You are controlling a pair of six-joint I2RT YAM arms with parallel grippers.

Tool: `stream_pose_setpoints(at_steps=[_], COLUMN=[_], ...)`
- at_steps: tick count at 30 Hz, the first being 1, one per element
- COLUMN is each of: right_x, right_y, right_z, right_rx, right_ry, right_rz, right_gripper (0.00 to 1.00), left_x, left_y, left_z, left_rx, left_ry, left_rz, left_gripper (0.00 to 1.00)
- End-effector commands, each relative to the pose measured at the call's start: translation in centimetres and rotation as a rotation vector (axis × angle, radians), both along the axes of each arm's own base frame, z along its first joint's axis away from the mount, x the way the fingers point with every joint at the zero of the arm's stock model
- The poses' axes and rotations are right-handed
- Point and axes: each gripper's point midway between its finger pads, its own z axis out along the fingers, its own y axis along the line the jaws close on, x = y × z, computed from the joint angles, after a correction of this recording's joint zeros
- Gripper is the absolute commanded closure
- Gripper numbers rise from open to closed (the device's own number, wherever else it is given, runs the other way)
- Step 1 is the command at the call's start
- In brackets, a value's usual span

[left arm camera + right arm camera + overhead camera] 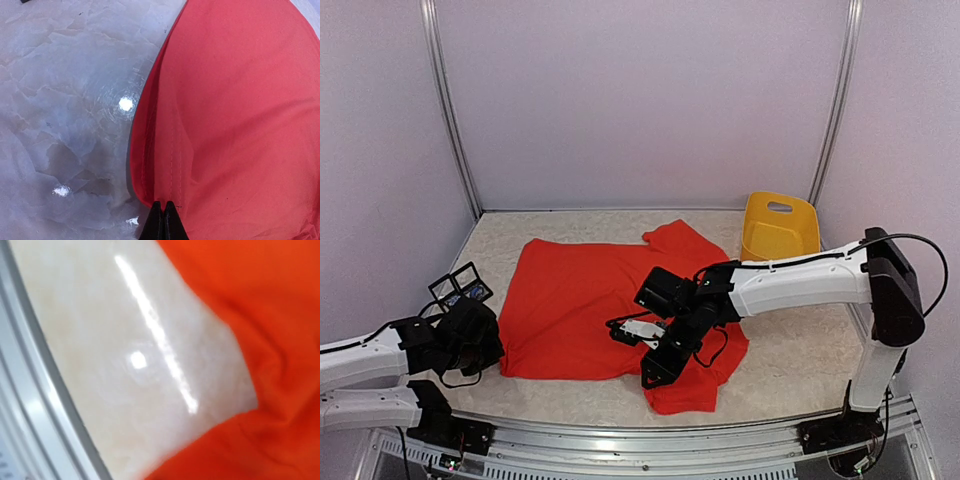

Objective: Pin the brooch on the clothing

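— Where was the shirt [570, 300]?
— Under the right gripper [658, 365] — clenched or released, I couldn't tell. The left gripper [163, 212] was clenched at its hem.
— Containers?
— A yellow basket [780, 240] beyond the right gripper; a black case [460, 287] beyond the left — contents unclear.

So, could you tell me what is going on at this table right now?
A plain bright red soft-fabric T-shirt lies spread on the table. The left gripper is shut right at the shirt's near-left edge, and the right gripper is over its lower right part. No brooch can be made out yet.
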Motion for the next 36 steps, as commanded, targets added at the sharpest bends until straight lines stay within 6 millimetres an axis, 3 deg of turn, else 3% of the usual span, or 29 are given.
stream_pose_setpoints(at_steps=[1, 5, 7, 8, 11, 13, 15, 17, 20, 21, 24, 27, 28, 29, 30, 31, 33, 34, 35, 36], right_x=[0.1, 1.8, 4.1, 5.5, 10.1, 12.3, 13.7, 14.6, 15.6, 15.8, 16.5, 17.4, 17.6, 17.8, 18.0, 18.2, 18.7, 18.8, 19.0, 19.2], right_y=[0.7, 0.9, -0.2, -1.2, -6.3, -10.4, -13.6, -15.9, -17.2, -17.3, -18.2, -19.1, -19.3, -19.4, -19.6, -19.8, -20.0, -20.1, -20.3, -20.4], right_z=[1.0, 4.3, 6.1, 6.7, 7.1, 6.2, 5.2, 3.9, 2.2, 1.6, -0.7, -2.7, -3.3, -3.8, -4.2, -4.6, -5.3, -5.7, -6.3, -6.5], right_rx=[0.011, 0.076, 0.111, 0.114, 0.069, 0.018, -0.018, -0.046, -0.067, -0.072, -0.102, -0.155, -0.169, -0.178, -0.185, -0.194, -0.211, -0.225, -0.245, -0.257], right_ry=[0.040, -0.033, -0.071, -0.087, -0.150, -0.175, -0.197, -0.195, -0.201, -0.202, -0.198, -0.208, -0.210, -0.212, -0.216, -0.221, -0.226, -0.225, -0.226, -0.232], right_rz=[-0.009, -0.080, -0.183, -0.260, -0.509, -0.665, -0.761, -0.809, -0.823, -0.823, -0.831, -0.838, -0.838, -0.836, -0.836, -0.836, -0.834, -0.830, -0.825, -0.824], right_gripper=[0.61, 0.47, 0.46, 0.46, 0.49, 0.56, 0.66, 0.73, 0.84, 0.86, 0.91, 0.94, 0.95, 0.95, 0.96, 0.96, 0.98, 0.98, 0.98, 0.98], left_x=[0.3, 0.2, 0.1, 0.2, 0.8, 2.0, 3.8, 4.6, 4.1, 3.1, -1.5, -5.0, -5.7, -6.3, -6.4, -6.4, -6.2, -6.0, -6.0, -5.9], left_y=[1.0, 2.1, 2.9, 3.3, 4.1, 3.5, 1.2, -1.8, -9.0, -12.1, -21.4, -28.9, -31.2, -33.0, -34.8, -36.1, -38.6, -39.7, -40.7, -41.5], left_z=[1.3, 1.8, 2.3, 2.8, 4.9, 7.5, 10.9, 13.9, 17.7, 18.8, 19.2, 18.1, 16.2, 16.1, 14.7, 14.2, 10.5, 10.0, 7.8, 7.1], left_rx=[0.022, 0.025, 0.034, 0.035, 0.031, 0.015, -0.006, -0.009, 0.044, 0.033, 0.011, 0.052, 0.085, 0.090, 0.115, 0.130, 0.210, 0.226, 0.257, 0.281], left_ry=[-0.035, -0.060, -0.080, -0.098, -0.173, -0.266, -0.394, -0.501, -0.659, -0.707, -0.758, -0.765, -0.734, -0.738, -0.718, -0.714, -0.660, -0.657, -0.616, -0.608], left_rz=[0.055, 0.123, 0.174, 0.201, 0.257, 0.232, 0.121, -0.021, -0.394, -0.537, -0.979, -1.272, -1.356, -1.415, -1.465, -1.498, -1.589, -1.608, -1.647, -1.666], left_gripper=[1.00, 1.00, 0.99, 0.92, 0.64, 0.60, 0.59, 0.60, 0.66, 0.67, 0.69, 0.72, 0.75, 0.77, 0.78, 0.80, 0.82, 0.84, 0.85, 0.86])
